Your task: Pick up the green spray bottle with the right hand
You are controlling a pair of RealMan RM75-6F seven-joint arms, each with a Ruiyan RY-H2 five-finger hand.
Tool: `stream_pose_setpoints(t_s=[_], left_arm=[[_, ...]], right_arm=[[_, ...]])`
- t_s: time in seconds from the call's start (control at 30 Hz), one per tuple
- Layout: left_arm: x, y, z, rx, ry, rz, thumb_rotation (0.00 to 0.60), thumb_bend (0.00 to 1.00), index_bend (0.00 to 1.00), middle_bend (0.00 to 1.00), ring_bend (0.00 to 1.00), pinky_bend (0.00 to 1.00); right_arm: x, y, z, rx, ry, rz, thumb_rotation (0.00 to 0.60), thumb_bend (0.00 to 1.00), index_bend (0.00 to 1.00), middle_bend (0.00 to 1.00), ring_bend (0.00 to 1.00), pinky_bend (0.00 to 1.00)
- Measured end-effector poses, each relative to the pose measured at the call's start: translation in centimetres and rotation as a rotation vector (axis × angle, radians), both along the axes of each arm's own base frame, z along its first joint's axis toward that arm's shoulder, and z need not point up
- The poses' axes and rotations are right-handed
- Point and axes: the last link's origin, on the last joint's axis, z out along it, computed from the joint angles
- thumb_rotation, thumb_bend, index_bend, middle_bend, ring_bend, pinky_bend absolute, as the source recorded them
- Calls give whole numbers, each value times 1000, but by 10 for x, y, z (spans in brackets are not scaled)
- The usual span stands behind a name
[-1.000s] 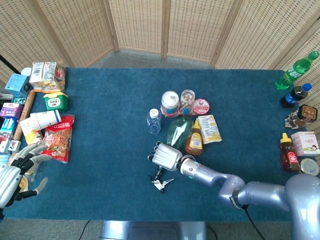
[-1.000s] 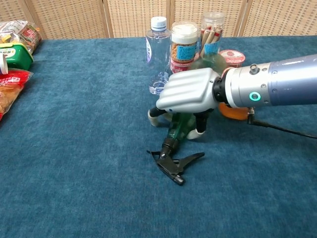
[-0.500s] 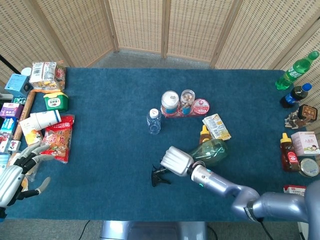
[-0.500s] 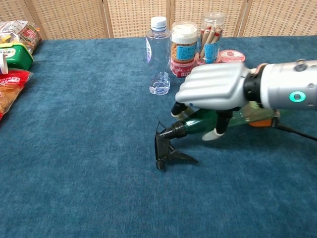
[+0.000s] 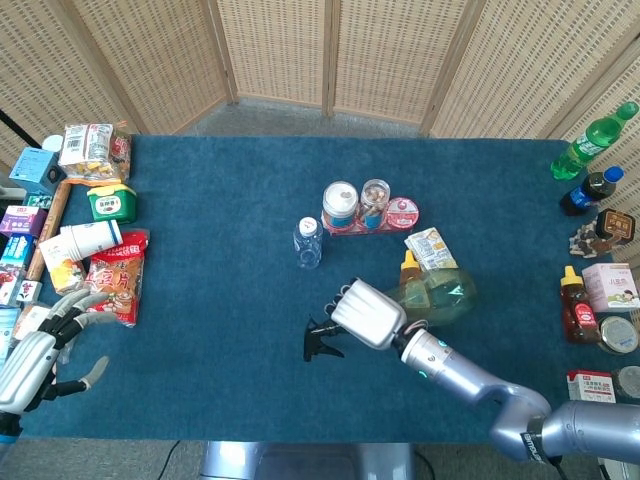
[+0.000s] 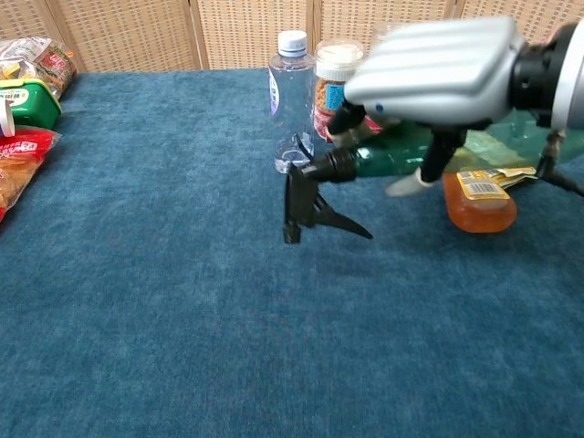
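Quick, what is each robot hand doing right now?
Left hand: open, fingers spread, holding nothing.
Right hand: holding the green spray bottle by its neck, lifted off the table.

Even, diffuse light in both views; bright, no dim corners. Source seems overhead: shadows are soft and fall close under things.

Head view: the blue tabletop [image 5: 220, 220] is evenly lit, pile texture readable. The wicker screens [image 5: 330, 50] at the far side are sharp, weave clear. Pale glare on the silver back of the right hand [image 5: 368, 313]. The screens' straight panels lean outward toward the left and right edges, a wide-lens effect.

Chest view: the right hand [image 6: 436, 68] is large and near, slightly soft at its edges, with a bright sheen across the top. The black trigger head [image 6: 310, 203] is slightly motion-blurred. Near carpet slightly blurred.
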Motion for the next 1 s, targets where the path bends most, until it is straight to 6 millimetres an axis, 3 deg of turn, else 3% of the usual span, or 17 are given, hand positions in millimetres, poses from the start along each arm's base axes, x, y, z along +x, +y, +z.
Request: stream_pose_setpoints(t_s=[0.67,1.0], left_arm=[[-8,-14,-3,-8,-19,17,600,444,273,158,0,0],[-8,-14,-4,-9,-20,15,600,444,273,159,0,0]], right_arm=[[71,-21,61,-81,-318,85,600,274,592,943,1000,1000],[77,-20,70,-98,-328,113,600,273,590,940,1000,1000]])
